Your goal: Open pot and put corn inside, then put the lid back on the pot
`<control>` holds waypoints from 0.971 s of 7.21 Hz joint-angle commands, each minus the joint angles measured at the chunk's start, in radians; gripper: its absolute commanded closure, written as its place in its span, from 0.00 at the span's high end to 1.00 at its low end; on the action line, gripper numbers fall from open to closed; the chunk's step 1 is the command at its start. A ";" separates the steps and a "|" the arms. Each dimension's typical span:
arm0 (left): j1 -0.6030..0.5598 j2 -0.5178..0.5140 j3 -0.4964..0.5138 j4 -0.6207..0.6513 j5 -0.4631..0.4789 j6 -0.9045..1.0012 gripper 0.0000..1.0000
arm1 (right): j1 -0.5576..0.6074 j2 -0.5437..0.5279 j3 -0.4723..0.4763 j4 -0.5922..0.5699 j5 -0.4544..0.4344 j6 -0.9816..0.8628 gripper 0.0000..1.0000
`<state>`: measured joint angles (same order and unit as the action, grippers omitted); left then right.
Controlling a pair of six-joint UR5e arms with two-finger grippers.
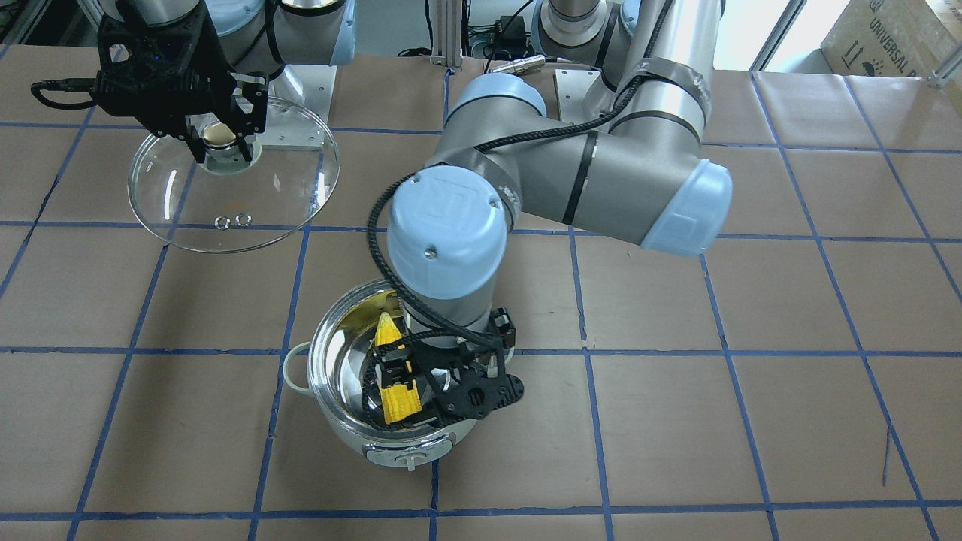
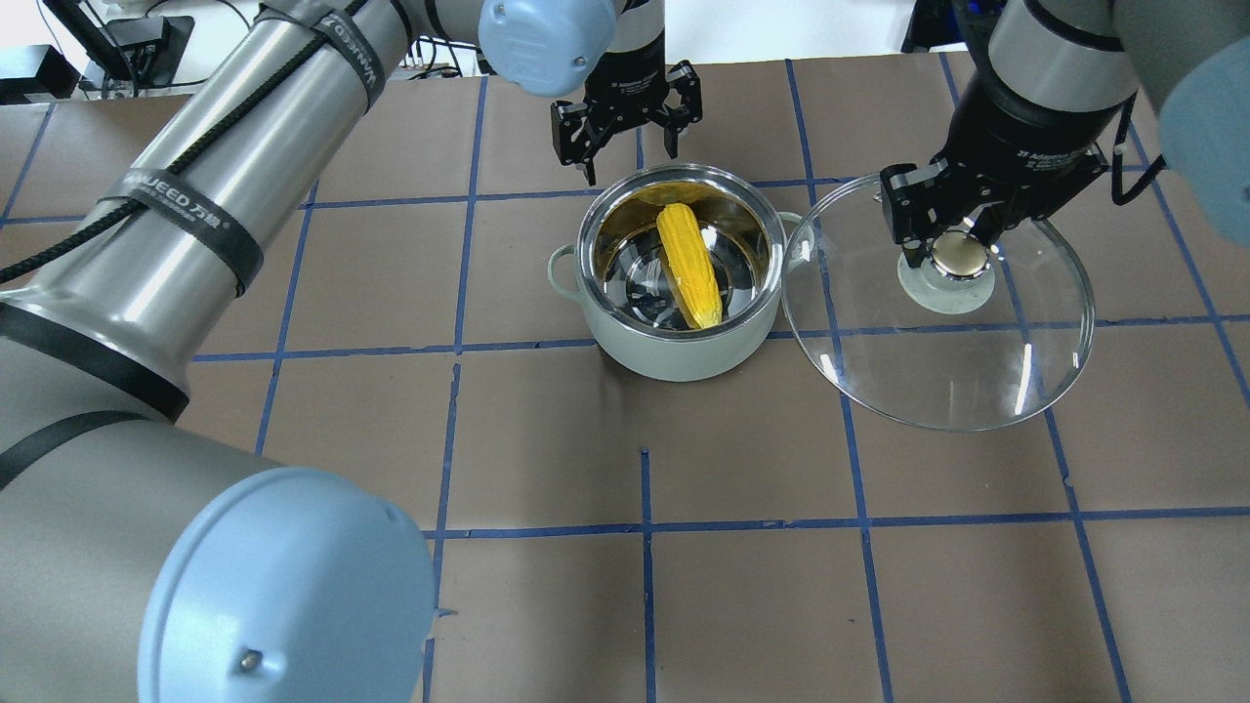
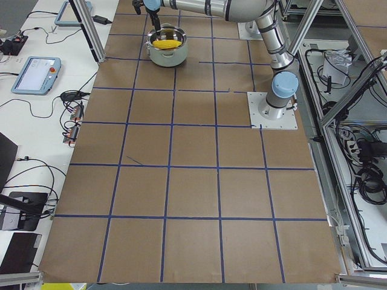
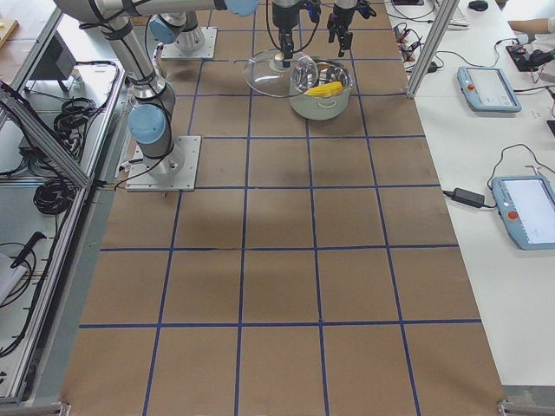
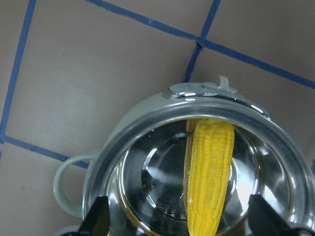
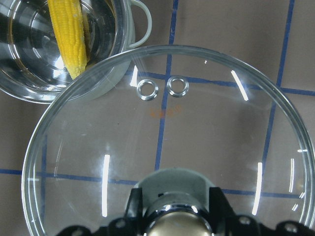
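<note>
The pale grey-white pot [image 2: 674,356] stands open on the table. The yellow corn [image 2: 688,266] lies inside it, leaning tip-up against the steel wall; it also shows in the left wrist view [image 5: 209,172]. My left gripper [image 2: 630,146] is open and empty, above the pot's far rim. My right gripper [image 2: 952,249] is shut on the beige knob of the clear glass lid [image 2: 957,361]. It holds the lid just to the right of the pot, with the lid's rim overlapping the pot's right handle. The right wrist view shows the lid [image 6: 197,132] and its two vent rings [image 6: 162,87].
The table is covered in brown paper [image 2: 645,605] with a blue tape grid. My left arm's elbow [image 1: 571,180] hangs over the table's near left, in front of the pot. Tablets [image 4: 486,87] lie on side benches beyond the table's edge. A cardboard box [image 1: 894,34] sits at a far corner.
</note>
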<state>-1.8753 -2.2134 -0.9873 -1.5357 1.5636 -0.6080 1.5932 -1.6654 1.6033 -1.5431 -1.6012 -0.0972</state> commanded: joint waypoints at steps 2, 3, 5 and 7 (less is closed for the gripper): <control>0.169 0.061 -0.016 -0.068 0.007 0.290 1.00 | 0.008 0.036 0.046 -0.137 0.015 0.023 0.39; 0.215 0.110 -0.036 -0.120 0.007 0.362 1.00 | 0.025 0.062 0.066 -0.194 0.018 0.031 0.39; 0.266 0.258 -0.173 -0.133 0.006 0.462 1.00 | 0.091 0.139 0.063 -0.251 0.055 0.066 0.39; 0.283 0.410 -0.359 -0.113 0.001 0.487 1.00 | 0.161 0.237 0.054 -0.357 0.055 0.077 0.39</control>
<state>-1.6041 -1.8934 -1.2367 -1.6613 1.5670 -0.1466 1.7099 -1.4902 1.6635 -1.8398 -1.5480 -0.0280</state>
